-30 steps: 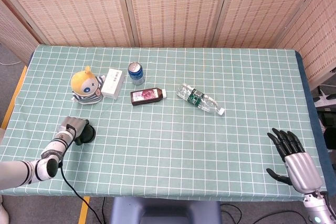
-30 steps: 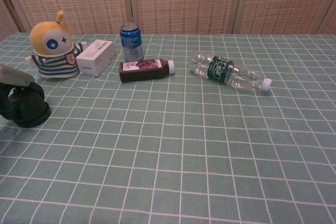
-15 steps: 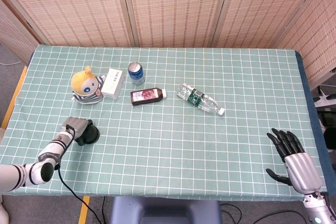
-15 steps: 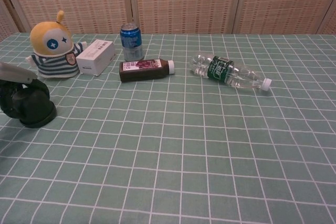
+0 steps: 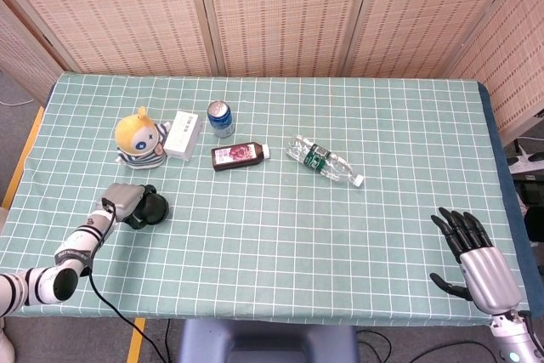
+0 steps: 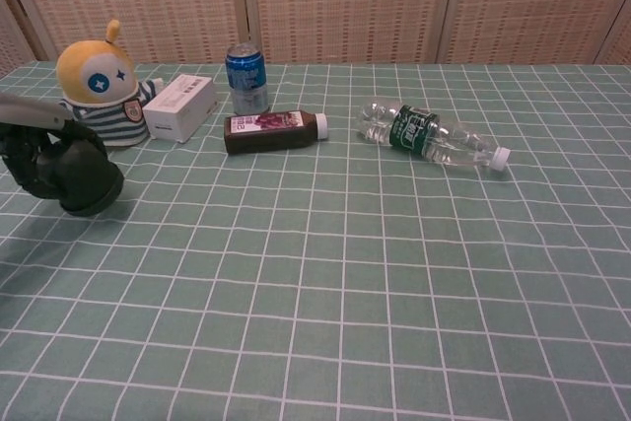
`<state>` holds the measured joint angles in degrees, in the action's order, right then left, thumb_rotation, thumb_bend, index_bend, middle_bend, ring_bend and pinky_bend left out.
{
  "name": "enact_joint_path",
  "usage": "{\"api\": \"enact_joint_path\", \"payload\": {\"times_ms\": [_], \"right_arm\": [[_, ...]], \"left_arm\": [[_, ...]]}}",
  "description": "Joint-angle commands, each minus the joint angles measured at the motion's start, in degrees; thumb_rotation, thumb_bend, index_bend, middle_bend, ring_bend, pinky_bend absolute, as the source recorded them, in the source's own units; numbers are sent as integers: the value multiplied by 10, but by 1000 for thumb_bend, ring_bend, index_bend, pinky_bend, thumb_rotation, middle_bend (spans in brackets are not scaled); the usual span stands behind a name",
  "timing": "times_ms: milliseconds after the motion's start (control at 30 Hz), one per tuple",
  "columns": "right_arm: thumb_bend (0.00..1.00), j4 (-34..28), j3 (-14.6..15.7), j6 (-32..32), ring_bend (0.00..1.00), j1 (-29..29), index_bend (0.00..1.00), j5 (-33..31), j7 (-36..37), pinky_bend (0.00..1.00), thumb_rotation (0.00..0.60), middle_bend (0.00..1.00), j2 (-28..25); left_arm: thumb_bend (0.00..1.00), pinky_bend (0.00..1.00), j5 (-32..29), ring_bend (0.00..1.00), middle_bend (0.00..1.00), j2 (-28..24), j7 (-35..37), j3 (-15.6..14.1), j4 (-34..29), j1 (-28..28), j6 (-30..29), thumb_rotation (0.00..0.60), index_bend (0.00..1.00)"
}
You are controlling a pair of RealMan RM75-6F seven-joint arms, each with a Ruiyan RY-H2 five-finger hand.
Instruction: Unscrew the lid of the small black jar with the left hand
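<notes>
The small black jar (image 5: 154,209) is near the table's left front, in the grip of my left hand (image 5: 124,201), whose fingers wrap it from the left. In the chest view the black jar (image 6: 89,177) shows at the far left, with the left hand (image 6: 28,148) closed around its left side; the lid cannot be told apart from the body. My right hand (image 5: 470,252) hovers at the table's near right corner with its fingers spread and nothing in it; the chest view does not show it.
A yellow plush toy (image 5: 140,140) (image 6: 99,81), a white box (image 5: 183,135) (image 6: 180,105) and a blue can (image 5: 220,118) (image 6: 246,78) stand just behind the jar. A dark bottle (image 5: 240,155) (image 6: 273,132) and a water bottle (image 5: 325,160) (image 6: 430,135) lie mid-table.
My left hand has carried the black jar to the right and a little farther onto the table, closer to the plush toy. The right hand has stayed put.
</notes>
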<state>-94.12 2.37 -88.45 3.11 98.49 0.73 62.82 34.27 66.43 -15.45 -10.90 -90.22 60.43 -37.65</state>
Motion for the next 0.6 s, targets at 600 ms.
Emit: {"api": "enact_joint_path", "payload": {"times_ms": [600], "right_arm": [[86, -2, 1, 1, 0, -1, 0, 1, -1, 0, 600, 0, 2]], "left_arm": [[513, 547, 523, 634, 887, -47, 801, 194, 38, -222, -92, 600, 897]]}}
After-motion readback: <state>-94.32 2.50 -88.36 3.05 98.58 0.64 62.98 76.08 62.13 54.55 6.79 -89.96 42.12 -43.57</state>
